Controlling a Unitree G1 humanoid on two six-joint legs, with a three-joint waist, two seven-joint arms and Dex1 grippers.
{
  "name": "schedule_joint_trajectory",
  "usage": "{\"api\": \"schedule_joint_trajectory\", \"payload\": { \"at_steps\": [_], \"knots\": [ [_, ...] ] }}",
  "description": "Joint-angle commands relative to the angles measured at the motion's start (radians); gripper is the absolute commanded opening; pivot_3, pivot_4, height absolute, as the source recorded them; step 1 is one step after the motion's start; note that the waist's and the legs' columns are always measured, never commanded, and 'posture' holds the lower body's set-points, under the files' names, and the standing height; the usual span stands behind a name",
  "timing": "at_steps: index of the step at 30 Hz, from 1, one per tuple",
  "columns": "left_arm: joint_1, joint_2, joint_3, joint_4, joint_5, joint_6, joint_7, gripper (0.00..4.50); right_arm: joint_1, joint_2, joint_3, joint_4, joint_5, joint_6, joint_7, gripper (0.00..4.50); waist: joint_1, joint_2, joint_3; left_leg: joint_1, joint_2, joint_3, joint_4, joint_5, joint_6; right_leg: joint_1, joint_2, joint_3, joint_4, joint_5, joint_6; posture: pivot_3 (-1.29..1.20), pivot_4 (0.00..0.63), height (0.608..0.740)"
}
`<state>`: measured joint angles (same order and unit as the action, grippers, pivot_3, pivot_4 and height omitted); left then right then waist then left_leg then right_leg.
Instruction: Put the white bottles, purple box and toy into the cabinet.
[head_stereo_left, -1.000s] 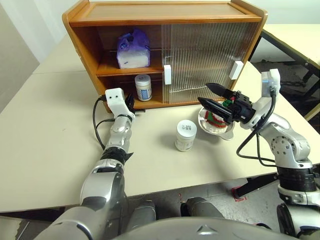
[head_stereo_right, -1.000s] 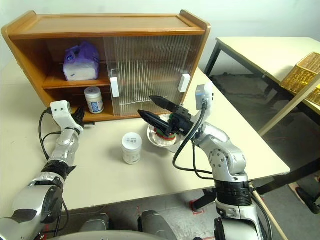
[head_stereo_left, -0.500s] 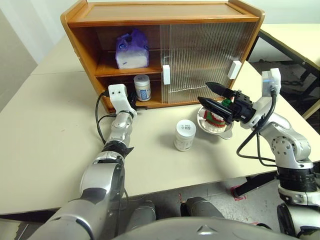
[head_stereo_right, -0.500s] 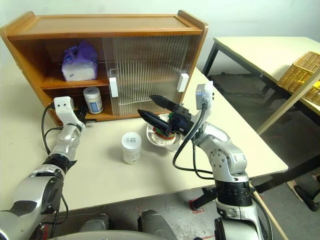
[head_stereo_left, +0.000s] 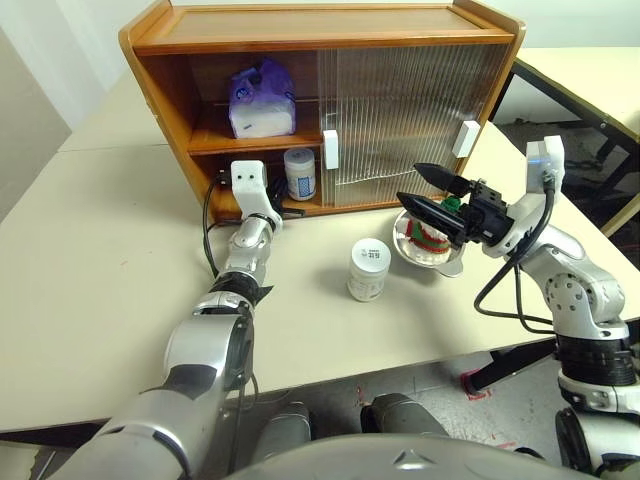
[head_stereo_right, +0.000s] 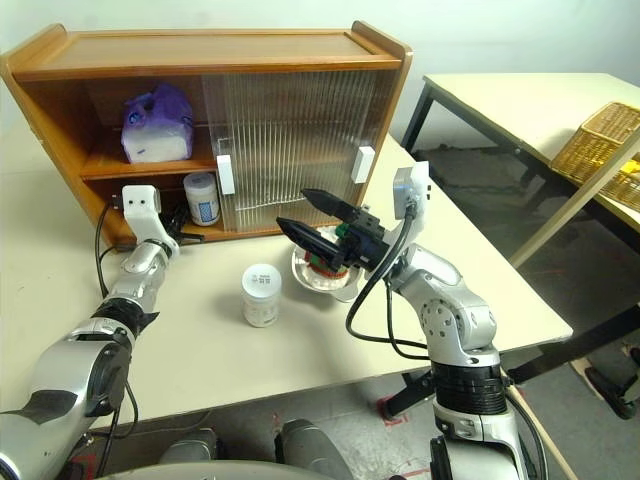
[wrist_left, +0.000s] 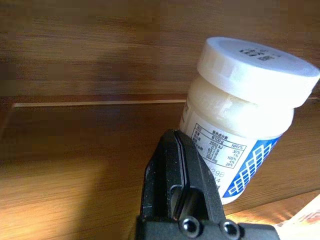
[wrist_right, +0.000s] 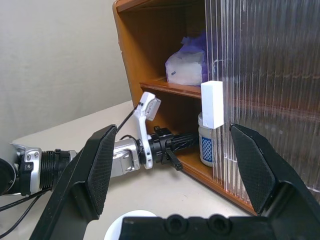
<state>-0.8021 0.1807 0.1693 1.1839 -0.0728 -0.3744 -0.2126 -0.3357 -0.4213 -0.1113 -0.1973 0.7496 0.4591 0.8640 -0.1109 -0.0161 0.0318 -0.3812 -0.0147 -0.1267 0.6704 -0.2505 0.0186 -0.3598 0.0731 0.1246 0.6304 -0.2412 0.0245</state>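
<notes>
Left end effector (wrist_left: 179, 187) pressed together and empty, reaching into the lower compartment of the cabinet (head_stereo_left: 330, 25), right beside one white bottle (head_stereo_left: 299, 174) standing on the bottom board; possibly touching its side, hard to tell. Best nudged deeper with slow, level pushes low on the body, avoiding a tip. Purple box (head_stereo_left: 263, 98) already on the middle shelf. Second white bottle (head_stereo_left: 368, 269) waiting on the surface (head_stereo_left: 90, 260), toy (head_stereo_left: 432, 234) in a steel bowl (head_stereo_left: 440, 264) near it. Right end effector (head_stereo_left: 425, 190) spread wide, hovering empty above the bowl.
</notes>
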Motion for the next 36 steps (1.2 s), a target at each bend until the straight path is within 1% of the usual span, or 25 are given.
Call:
{"api": "schedule_joint_trajectory", "payload": {
  "at_steps": [1,8,10,13,16,18,22,27,28,30,32,34,36],
  "knots": [
    [-0.029,-0.012,-0.012,0.031,0.016,0.004,-0.008,0.05,0.007,-0.013,-0.023,-0.016,0.011,0.008,-0.005,4.5,-0.003,0.0,0.0,0.0,0.0,0.0,0.0,0.0,0.0,0.0,0.0,0.0,0.0,0.0,0.0,-0.21,0.008,0.74],
    [-0.037,-0.015,-0.012,0.043,0.018,0.005,-0.008,0.05,0.009,-0.016,-0.024,-0.018,0.014,0.008,-0.009,4.5,-0.016,0.0,0.0,0.0,-0.001,0.0,0.001,0.0,0.001,0.0,0.0,0.0,0.0,0.0,0.001,-0.21,0.008,0.74],
    [-0.033,-0.01,-0.004,0.039,0.011,0.002,-0.007,0.05,0.01,-0.015,-0.022,-0.019,0.014,0.008,-0.01,4.5,-0.02,0.0,0.0,0.0,-0.007,0.0,0.001,0.0,0.001,0.0,0.0,0.0,0.0,0.0,0.001,-0.21,0.008,0.74],
    [-0.018,-0.001,0.019,0.009,-0.019,-0.015,-0.029,0.05,0.009,-0.013,-0.021,-0.017,0.013,0.009,-0.008,4.5,-0.025,0.0,0.0,0.0,-0.008,0.0,0.001,0.0,0.001,0.0,0.0,0.0,0.0,0.0,0.001,-0.2,0.011,0.74],
    [0.003,0.005,0.019,-0.031,-0.026,-0.044,-0.056,0.6,0.007,-0.011,-0.02,-0.015,0.013,0.01,-0.007,4.5,-0.026,0.0,0.0,0.0,-0.008,0.0,0.001,0.0,0.001,0.0,0.0,0.0,0.0,0.0,0.001,-0.19,0.016,0.74],
    [0.032,0.007,0.023,-0.075,-0.039,-0.044,-0.065,1.2,0.005,-0.009,-0.018,-0.011,0.012,0.009,-0.006,4.5,-0.026,0.0,0.0,0.0,-0.008,0.0,0.001,0.0,0.001,0.0,0.0,0.0,0.0,0.0,0.001,-0.19,0.019,0.74],
    [0.121,0.014,0.025,-0.221,-0.078,-0.021,-0.111,2.76,0.001,-0.003,-0.011,0.0,0.01,0.008,0.0,4.5,-0.026,0.0,0.0,-0.001,-0.009,0.0,0.001,0.0,0.001,0.0,-0.001,0.0,0.0,0.0,0.002,-0.17,0.023,0.74],
    [0.257,0.036,0.012,-0.456,-0.112,0.069,-0.156,4.48,-0.011,0.004,-0.006,0.015,0.006,0.007,0.012,4.5,-0.023,0.0,0.0,-0.001,-0.009,-0.001,0.001,0.0,0.001,0.0,-0.001,0.0,0.0,-0.002,-0.001,-0.15,0.027,0.74],
    [0.307,0.056,0.006,-0.528,-0.114,0.097,-0.177,4.48,-0.015,0.006,-0.004,0.022,0.004,0.006,0.016,4.5,-0.023,0.0,0.0,-0.001,-0.009,-0.001,0.001,0.0,0.001,0.0,-0.001,0.0,0.0,-0.004,-0.005,-0.15,0.027,0.74],
    [0.401,0.092,-0.011,-0.667,-0.15,0.171,-0.256,4.48,-0.021,0.01,-0.001,0.033,0.001,0.002,0.022,4.5,-0.022,0.0,0.0,0.0,-0.009,-0.001,0.001,0.0,0.001,0.0,-0.001,0.0,0.0,-0.005,-0.007,-0.14,0.025,0.74],
    [0.456,0.113,-0.027,-0.757,-0.182,0.225,-0.32,4.48,-0.024,0.013,0.001,0.038,-0.001,0.0,0.026,4.5,-0.019,0.0,0.0,0.0,-0.009,0.0,0.001,0.0,0.001,0.0,0.0,0.0,0.001,-0.006,-0.008,-0.14,0.025,0.74],
    [0.511,0.136,-0.061,-0.837,-0.214,0.266,-0.42,4.48,-0.026,0.014,0.002,0.042,-0.002,-0.001,0.03,4.5,-0.009,0.0,-0.001,0.0,-0.008,-0.001,0.001,0.0,0.001,-0.001,-0.001,0.0,0.001,-0.006,-0.009,-0.13,0.024,0.74],
    [0.568,0.163,-0.094,-0.921,-0.277,0.324,-0.545,4.48,-0.029,0.015,0.005,0.046,-0.004,-0.002,0.033,4.5,0.006,0.001,-0.001,-0.001,-0.002,-0.002,0.001,0.0,0.0,-0.001,-0.002,-0.001,0.001,-0.006,-0.011,-0.13,0.023,0.74]
  ]
}}
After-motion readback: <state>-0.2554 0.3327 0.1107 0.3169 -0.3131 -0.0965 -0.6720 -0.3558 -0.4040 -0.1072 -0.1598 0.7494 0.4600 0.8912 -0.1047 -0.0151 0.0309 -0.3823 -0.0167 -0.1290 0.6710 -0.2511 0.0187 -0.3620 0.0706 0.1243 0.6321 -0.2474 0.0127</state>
